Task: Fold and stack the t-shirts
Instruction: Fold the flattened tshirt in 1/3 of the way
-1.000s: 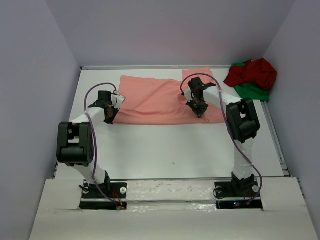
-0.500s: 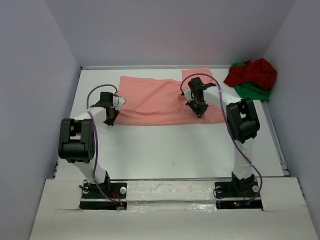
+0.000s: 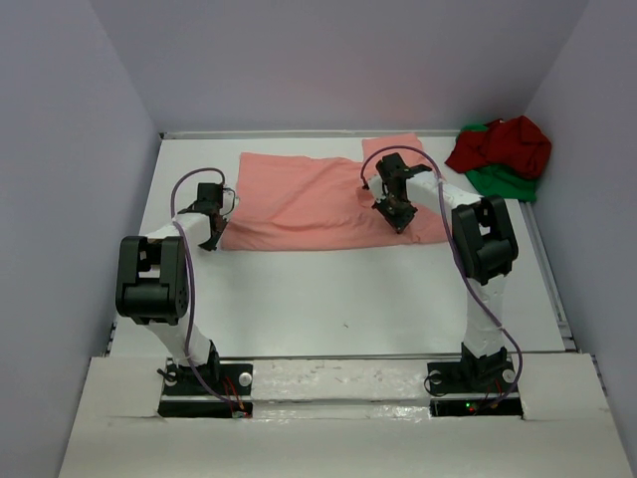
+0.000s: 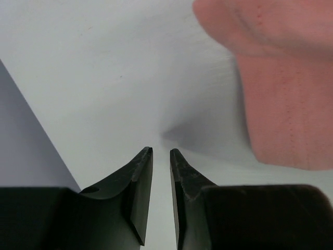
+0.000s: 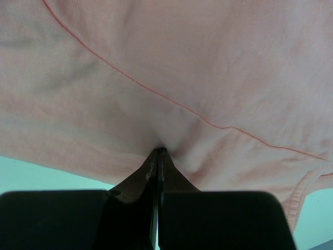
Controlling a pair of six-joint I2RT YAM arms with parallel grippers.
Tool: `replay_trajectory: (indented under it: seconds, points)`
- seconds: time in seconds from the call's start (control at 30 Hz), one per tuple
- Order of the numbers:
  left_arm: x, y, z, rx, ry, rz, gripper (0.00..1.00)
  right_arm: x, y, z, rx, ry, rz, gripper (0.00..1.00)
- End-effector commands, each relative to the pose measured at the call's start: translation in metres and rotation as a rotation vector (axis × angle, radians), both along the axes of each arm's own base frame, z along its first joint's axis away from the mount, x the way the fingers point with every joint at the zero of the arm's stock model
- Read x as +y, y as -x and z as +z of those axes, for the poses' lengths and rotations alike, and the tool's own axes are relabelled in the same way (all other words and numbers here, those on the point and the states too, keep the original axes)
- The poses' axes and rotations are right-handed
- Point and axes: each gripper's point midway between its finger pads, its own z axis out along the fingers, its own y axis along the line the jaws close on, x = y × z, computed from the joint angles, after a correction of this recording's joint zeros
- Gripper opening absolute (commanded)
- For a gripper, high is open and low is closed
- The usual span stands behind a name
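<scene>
Fold step underway: salmon-pink shirt spread flat on table. Its right part is pinched by closed right hand. Left hand, slightly parted and empty, is held just off its left edge. Next, judged: right hand to open too, letting go of the shirt.

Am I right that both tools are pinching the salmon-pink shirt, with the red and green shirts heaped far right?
Not quite: only the right tool pinches the salmon-pink shirt; the left wrist view shows the left tool open and empty beside it.
</scene>
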Motion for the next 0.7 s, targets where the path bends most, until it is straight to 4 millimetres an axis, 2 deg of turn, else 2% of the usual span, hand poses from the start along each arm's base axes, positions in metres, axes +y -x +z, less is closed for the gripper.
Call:
replay_trajectory:
  seconds: [0.0, 0.1, 0.2, 0.27, 0.3, 0.33, 0.37, 0.43, 0.53, 0.6, 0.67]
  points:
    - [0.018, -0.010, 0.030, -0.090, -0.085, 0.080, 0.32, -0.011, -0.002, -0.008, 0.020, 0.029, -0.013, 0.00]
    - [0.006, -0.019, 0.046, -0.137, -0.007, 0.052, 0.32, -0.010, -0.001, -0.009, 0.025, 0.024, -0.013, 0.00]
    - [-0.016, -0.027, 0.063, -0.177, 0.114, 0.004, 0.33, -0.006, -0.001, -0.005, 0.024, 0.000, -0.011, 0.00]
    - [-0.033, -0.036, 0.083, -0.236, 0.204, -0.034, 0.34, 0.001, -0.004, 0.005, 0.011, -0.041, 0.002, 0.00]
    - [-0.039, -0.040, 0.096, -0.270, 0.238, -0.047, 0.34, 0.008, -0.004, 0.012, 0.008, -0.076, 0.014, 0.17]
    - [-0.041, -0.042, 0.102, -0.285, 0.250, -0.052, 0.34, 0.009, -0.006, 0.018, -0.004, -0.087, 0.019, 0.29]
    - [-0.042, -0.043, 0.107, -0.296, 0.257, -0.056, 0.34, 0.016, -0.006, 0.030, -0.019, -0.130, 0.031, 0.37]
    - [-0.044, -0.045, 0.116, -0.312, 0.266, -0.062, 0.34, 0.018, -0.012, 0.047, -0.058, -0.139, 0.043, 0.61]
    - [-0.044, -0.047, 0.128, -0.337, 0.263, -0.064, 0.32, 0.014, -0.026, 0.078, -0.145, -0.139, 0.048, 0.91]
    - [-0.042, -0.049, 0.136, -0.358, 0.256, -0.060, 0.32, 0.006, -0.039, 0.096, -0.200, -0.154, 0.025, 0.99]
    - [-0.042, -0.050, 0.141, -0.369, 0.255, -0.064, 0.32, -0.004, -0.053, 0.118, -0.280, -0.151, -0.016, 1.00]
